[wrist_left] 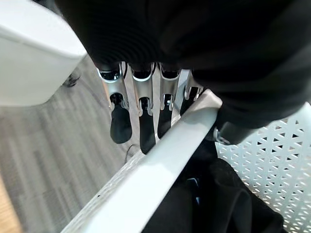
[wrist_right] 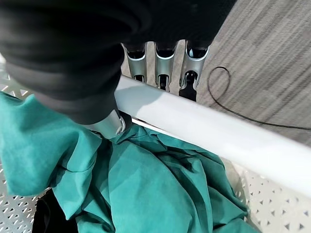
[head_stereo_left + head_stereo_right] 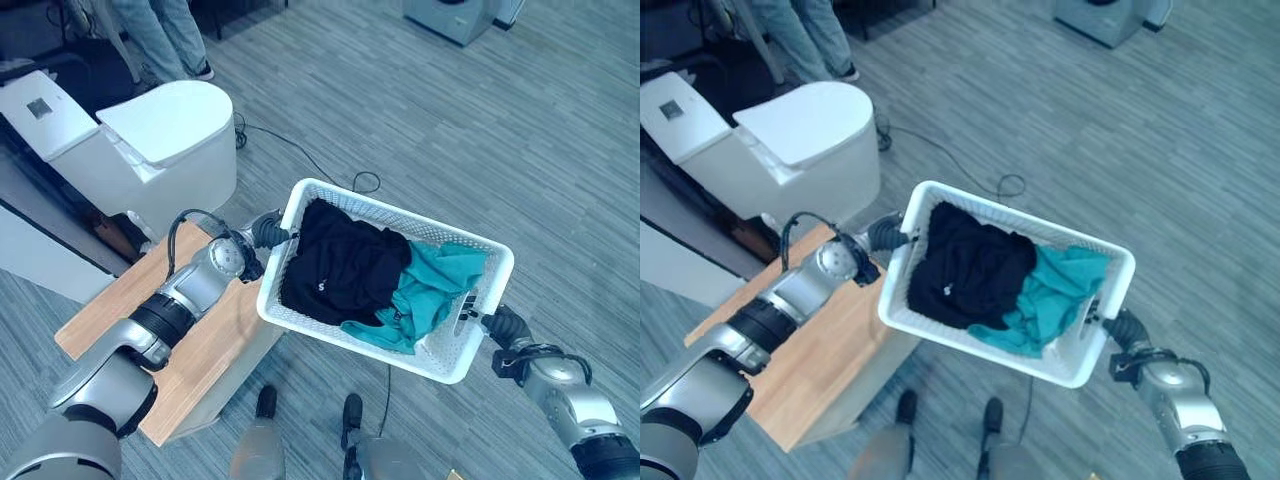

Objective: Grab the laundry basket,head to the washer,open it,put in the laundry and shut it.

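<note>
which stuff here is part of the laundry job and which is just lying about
Part of the job:
white laundry basket, held at its ends by the left hand and the right hand
black garment
teal garment
washer, far across the floor

Just lying about:
white toilet
wooden table
person standing by

White laundry basket (image 3: 452, 366) of black and teal clothes between both hands.

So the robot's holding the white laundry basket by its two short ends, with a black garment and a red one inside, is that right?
Not quite. Beside the black garment lies a teal garment, not a red one, as the left eye view shows. The rest holds: the left hand and right hand grip the white laundry basket at its short ends.
</note>
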Robot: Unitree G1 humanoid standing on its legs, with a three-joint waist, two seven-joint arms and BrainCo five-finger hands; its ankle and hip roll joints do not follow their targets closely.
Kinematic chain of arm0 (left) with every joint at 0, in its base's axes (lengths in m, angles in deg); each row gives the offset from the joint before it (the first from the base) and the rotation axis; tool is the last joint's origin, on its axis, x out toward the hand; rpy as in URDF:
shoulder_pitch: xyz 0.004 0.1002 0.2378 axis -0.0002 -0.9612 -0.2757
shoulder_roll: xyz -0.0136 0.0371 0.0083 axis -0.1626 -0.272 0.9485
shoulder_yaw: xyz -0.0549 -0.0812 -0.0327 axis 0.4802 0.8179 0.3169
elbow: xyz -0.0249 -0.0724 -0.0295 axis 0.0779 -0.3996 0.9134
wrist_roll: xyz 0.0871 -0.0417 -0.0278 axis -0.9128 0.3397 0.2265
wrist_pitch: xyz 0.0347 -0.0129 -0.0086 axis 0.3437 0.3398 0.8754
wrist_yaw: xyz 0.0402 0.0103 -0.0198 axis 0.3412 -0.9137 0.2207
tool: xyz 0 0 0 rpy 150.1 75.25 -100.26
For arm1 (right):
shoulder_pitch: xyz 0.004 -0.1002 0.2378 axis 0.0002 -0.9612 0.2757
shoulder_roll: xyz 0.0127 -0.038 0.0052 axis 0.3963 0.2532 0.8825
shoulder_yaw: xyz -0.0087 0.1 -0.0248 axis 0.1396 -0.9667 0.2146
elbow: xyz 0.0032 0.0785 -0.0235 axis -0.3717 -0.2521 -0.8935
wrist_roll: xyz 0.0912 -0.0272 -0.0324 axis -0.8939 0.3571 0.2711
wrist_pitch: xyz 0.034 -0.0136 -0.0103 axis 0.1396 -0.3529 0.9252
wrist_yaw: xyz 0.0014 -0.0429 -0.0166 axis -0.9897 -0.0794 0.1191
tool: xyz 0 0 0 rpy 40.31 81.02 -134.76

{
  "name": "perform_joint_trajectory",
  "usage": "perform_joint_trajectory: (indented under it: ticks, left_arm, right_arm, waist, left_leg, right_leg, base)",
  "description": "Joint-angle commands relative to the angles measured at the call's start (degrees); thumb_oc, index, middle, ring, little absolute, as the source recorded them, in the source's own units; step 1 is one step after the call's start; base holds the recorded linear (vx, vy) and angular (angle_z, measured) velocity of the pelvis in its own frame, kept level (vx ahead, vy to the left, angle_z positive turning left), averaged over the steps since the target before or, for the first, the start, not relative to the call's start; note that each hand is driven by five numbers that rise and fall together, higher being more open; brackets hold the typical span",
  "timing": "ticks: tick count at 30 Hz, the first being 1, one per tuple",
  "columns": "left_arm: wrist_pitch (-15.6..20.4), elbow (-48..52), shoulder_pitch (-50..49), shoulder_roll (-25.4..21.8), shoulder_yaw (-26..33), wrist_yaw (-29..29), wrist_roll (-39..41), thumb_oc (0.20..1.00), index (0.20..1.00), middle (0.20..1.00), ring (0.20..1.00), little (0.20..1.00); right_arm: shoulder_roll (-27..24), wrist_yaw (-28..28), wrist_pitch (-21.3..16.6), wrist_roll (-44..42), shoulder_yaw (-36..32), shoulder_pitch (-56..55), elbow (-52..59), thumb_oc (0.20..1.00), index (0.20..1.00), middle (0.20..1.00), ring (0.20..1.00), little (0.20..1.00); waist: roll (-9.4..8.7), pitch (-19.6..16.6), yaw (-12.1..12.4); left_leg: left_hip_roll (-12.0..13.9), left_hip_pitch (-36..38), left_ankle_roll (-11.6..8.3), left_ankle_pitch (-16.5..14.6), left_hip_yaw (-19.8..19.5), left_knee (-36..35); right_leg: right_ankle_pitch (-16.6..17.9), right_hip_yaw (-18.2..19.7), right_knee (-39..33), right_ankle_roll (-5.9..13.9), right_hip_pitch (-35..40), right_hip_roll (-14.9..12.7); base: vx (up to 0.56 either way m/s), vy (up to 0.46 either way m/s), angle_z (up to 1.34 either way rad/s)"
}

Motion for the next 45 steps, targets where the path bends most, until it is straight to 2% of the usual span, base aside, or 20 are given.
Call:
perform_joint_trajectory:
  ticks: [1, 4, 7, 11, 14, 16, 17, 19, 22, 23, 25, 26, 27, 29, 33, 37, 39, 41, 44, 45]
  left_arm:
    - [5.0, -2.5, 9.6, -0.9, -0.6, -0.8, 4.5, 0.2, 0.2, 0.2, 0.2, 0.2]
    - [4.8, -1.9, 8.2, -4.1, -0.2, 0.0, 4.2, 0.2, 0.2, 0.2, 0.2, 0.2]
    - [4.5, -1.0, 6.3, -6.8, 0.6, 0.9, 3.9, 0.2, 0.2, 0.2, 0.2, 0.2]
    - [4.4, -0.7, 5.7, -8.4, 1.2, 0.9, 4.0, 0.2, 0.2, 0.2, 0.2, 0.2]
    - [4.8, -0.1, 3.7, -10.9, 2.6, 1.0, 3.2, 0.2, 0.2, 0.2, 0.2, 0.2]
    - [4.8, 0.5, 1.9, -12.3, 3.7, 1.1, 3.6, 0.2, 0.2, 0.2, 0.2, 0.2]
    - [5.2, 0.5, -0.4, -13.4, 6.2, 0.8, 3.3, 0.2, 0.2, 0.2, 0.2, 0.2]
    - [5.2, 0.8, -1.5, -14.6, 7.5, 0.4, 4.4, 0.2, 0.2, 0.2, 0.2, 0.2]
    - [5.3, 0.9, -1.7, -14.8, 7.7, 0.5, 4.9, 0.2, 0.2, 0.2, 0.2, 0.2]
    - [5.1, 1.6, -0.8, -14.9, 6.9, 0.6, 5.2, 0.2, 0.2, 0.2, 0.2, 0.2]
    - [5.1, 1.6, -0.8, -14.9, 6.9, 0.6, 5.2, 0.2, 0.2, 0.2, 0.2, 0.2]
    - [5.2, 2.1, 0.0, -14.8, 5.5, 1.1, 5.5, 0.2, 0.2, 0.2, 0.2, 0.2]
    - [5.1, 2.1, 0.0, -14.7, 5.1, 1.2, 5.5, 0.2, 0.2, 0.2, 0.2, 0.2]
    - [5.7, 1.0, -1.1, -13.1, 5.4, 0.4, 4.5, 0.2, 0.2, 0.2, 0.2, 0.2]
    - [6.5, -1.3, -2.7, -13.4, 6.2, 0.4, 2.2, 0.2, 0.2, 0.2, 0.2, 0.2]
    - [7.3, -2.1, -2.6, -14.6, 5.9, 0.8, 2.9, 0.2, 0.2, 0.2, 0.2, 0.2]
    - [7.7, -1.9, -4.1, -14.9, 6.7, 0.9, 4.0, 0.2, 0.2, 0.2, 0.2, 0.2]
    - [6.8, 0.5, -6.9, -16.6, 8.8, 0.9, 5.5, 0.2, 0.2, 0.2, 0.2, 0.2]
    - [6.4, 1.7, -7.1, -17.7, 10.1, 0.9, 6.5, 0.2, 0.2, 0.2, 0.2, 0.2]
    - [6.1, 2.4, -5.6, -18.1, 9.8, 0.6, 7.0, 0.2, 0.2, 0.2, 0.2, 0.2]
  right_arm:
    - [-7.2, 0.8, -4.9, -4.5, -6.6, 0.2, 5.0, 0.2, 0.2, 0.2, 0.2, 0.2]
    - [-6.7, 1.5, -4.6, -5.4, -7.0, -0.6, 6.0, 0.2, 0.2, 0.2, 0.2, 0.2]
    - [-4.7, 2.1, -4.9, -4.2, -5.8, -0.4, 5.0, 0.2, 0.2, 0.2, 0.2, 0.2]
    - [-2.9, 2.1, -4.8, -3.6, -3.9, 1.0, 4.3, 0.2, 0.2, 0.2, 0.2, 0.2]
    - [-0.7, 3.0, -4.8, -2.7, -1.8, 2.2, 3.5, 0.2, 0.2, 0.2, 0.2, 0.2]
    - [0.2, 4.1, -4.3, -1.8, -1.3, 2.3, 3.3, 0.2, 0.2, 0.2, 0.2, 0.2]
    - [1.5, 5.2, -4.0, 0.8, 0.4, 4.7, 2.1, 0.2, 0.2, 0.2, 0.2, 0.2]
    - [3.4, 6.1, -3.6, 4.1, 2.1, 7.1, 0.0, 0.2, 0.2, 0.2, 0.2, 0.2]
    - [4.8, 5.6, -3.8, 5.3, 2.4, 7.8, -2.3, 0.2, 0.2, 0.2, 0.2, 0.2]
    - [5.0, 4.8, -4.1, 5.1, 1.5, 8.2, -3.5, 0.2, 0.2, 0.2, 0.2, 0.2]
    - [5.0, 4.8, -4.1, 5.1, 1.5, 8.2, -3.6, 0.2, 0.2, 0.2, 0.2, 0.2]
    - [4.8, 4.3, -4.2, 5.1, 0.4, 7.6, -4.4, 0.2, 0.2, 0.2, 0.2, 0.2]
    - [4.5, 4.1, -4.3, 4.9, -0.3, 7.0, -4.5, 0.2, 0.2, 0.2, 0.2, 0.2]
    - [3.7, 3.5, -4.4, 4.3, -2.3, 5.3, -3.7, 0.2, 0.2, 0.2, 0.2, 0.2]
    - [3.5, 3.7, -4.5, 4.2, -3.9, 4.8, -4.4, 0.2, 0.2, 0.2, 0.2, 0.2]
    - [2.8, 4.5, -4.2, 3.3, -3.3, 5.0, -6.3, 0.2, 0.2, 0.2, 0.2, 0.2]
    - [1.9, 4.9, -4.0, 2.7, -2.5, 5.3, -6.0, 0.2, 0.2, 0.2, 0.2, 0.2]
    - [-0.3, 4.3, -4.3, 1.6, -1.7, 6.2, -6.4, 0.2, 0.2, 0.2, 0.2, 0.2]
    - [-1.6, 3.4, -4.3, 1.6, -1.3, 7.2, -6.2, 0.2, 0.2, 0.2, 0.2, 0.2]
    - [-1.9, 2.5, -4.3, 1.4, -1.5, 7.4, -5.5, 0.2, 0.2, 0.2, 0.2, 0.2]
  waist:
    - [-0.25, -3.2, -0.9]
    - [-0.24, -3.6, 1.4]
    - [0.37, -4.1, 3.6]
    - [0.05, -5.9, 4.3]
    - [-2.96, -9.0, 5.4]
    - [-4.56, -9.8, 6.1]
    - [-4.13, -9.5, 6.8]
    - [-1.2, -9.4, 5.6]
    - [0.41, -8.8, 4.6]
    - [1.58, -8.2, 3.5]
    - [1.79, -8.3, 3.3]
    - [2.68, -7.9, 2.2]
    - [2.58, -7.8, 1.4]
    - [2.91, -8.1, -1.1]
    - [3.99, -8.1, -3.1]
    - [3.28, -10.6, -4.0]
    - [3.85, -11.3, -4.7]
    - [2.29, -10.5, -4.4]
    - [1.34, -9.0, -3.0]
    - [1.22, -8.0, -1.8]
  left_leg:
    - [-3.0, -10.5, 5.35, 6.3, -0.2, 12.4]
    - [-11.0, -13.0, 6.19, 3.4, -3.1, 5.9]
    - [-10.7, -15.9, 5.89, 7.3, 2.3, -2.9]
    - [-9.2, -13.9, 6.88, 6.6, 6.8, -5.9]
    - [-9.9, -10.7, 9.18, 5.4, 9.6, -4.9]
    - [-10.7, -7.7, 10.73, 3.0, 11.1, -5.2]
    - [-9.7, -5.0, 12.2, 0.9, 12.9, -5.5]
    - [-8.0, -0.2, 14.25, -0.8, 12.4, -6.9]
    - [-7.8, 3.5, 14.59, -1.5, 11.6, -8.5]
    - [-7.2, 5.4, 13.7, -2.0, 10.5, -8.9]
    - [-7.0, 5.3, 13.64, -1.8, 10.3, -9.0]
    - [-6.8, 6.7, 12.17, -3.7, 7.8, -7.9]
    - [-6.8, 7.1, 11.18, -4.9, 6.7, -6.8]
    - [-6.4, 10.2, 9.17, -9.3, 4.3, -5.6]
    - [-3.2, 17.4, 7.24, -13.6, 4.2, -5.5]
    - [-0.7, 21.2, 5.75, -13.1, 3.1, -4.6]
    - [2.1, 20.9, 5.04, -7.8, 2.5, 0.4]
    - [5.9, 12.1, 7.31, 3.0, 2.5, 24.1]
    - [7.9, 6.0, 7.75, 5.3, 2.6, 37.7]
    - [11.8, 2.6, 6.65, 4.9, 5.6, 41.3]
  right_leg:
    - [-11.6, 0.6, 1.1, 1.58, 5.4, 2.4]
    - [-13.0, 2.9, 2.0, 1.84, 6.2, 3.5]
    - [-15.9, 3.4, 3.9, 1.19, 8.4, 5.8]
    - [-17.5, 4.0, 4.6, 1.02, 9.4, 6.4]
    - [-18.3, 5.0, 8.7, 1.59, 10.7, 6.0]
    - [-12.7, 5.0, 15.7, 6.09, 9.3, 5.3]
    - [-4.4, 2.4, 29.3, 13.35, 4.6, 2.2]
    - [0.0, -1.5, 44.8, 14.59, -1.5, -0.9]
    - [-1.7, -2.2, 49.5, 14.59, -6.0, -2.3]
    - [-4.7, -3.3, 45.0, 12.9, -8.5, -6.6]
    - [-4.4, -3.6, 44.7, 12.81, -8.5, -6.4]
    - [-9.7, -3.8, 36.4, 8.86, -9.8, -9.4]
    - [-10.5, -3.1, 29.7, 8.0, -9.6, -10.0]
    - [-3.7, 1.1, 8.8, 9.98, -11.1, -12.6]
    - [1.9, -1.9, 0.9, 13.23, -15.4, -17.3]
    - [4.0, -0.6, 2.3, 12.9, -13.0, -15.0]
    - [3.2, 0.8, 4.9, 11.06, -12.6, -11.6]
    - [0.1, 0.7, 6.3, 5.71, -8.8, -8.1]
    - [-1.8, -0.3, 5.4, 2.47, -5.0, -5.8]
    - [-4.4, -0.8, 4.1, 1.46, -1.2, -3.5]
  base:
    - [0.08, -0.03, -0.01]
    - [0.2, -0.047, -0.38]
    - [0.28, -0.097, -1.09]
    - [0.29, -0.04, -0.16]
    - [0.45, -0.024, -0.03]
    - [0.47, 0.02, -0.58]
    - [0.44, 0.042, -0.76]
    - [0.51, 0.071, -0.85]
    - [0.3, 0.035, -0.15]
    - [0.32, -0.005, 0.26]
    - [0.21, -0.077, 0.46]
    - [0.34, -0.223, 0.53]
    - [0.55, -0.4, 0.81]
    - [0.57, -0.424, 1.34]
    - [0.46, -0.308, 0.84]
    - [0.45, -0.39, 0.01]
    - [0.36, -0.381, -0.12]
    - [0.28, -0.58, -0.45]
    - [0.26, -0.508, -0.22]
    - [0.31, -0.349, -0.1]
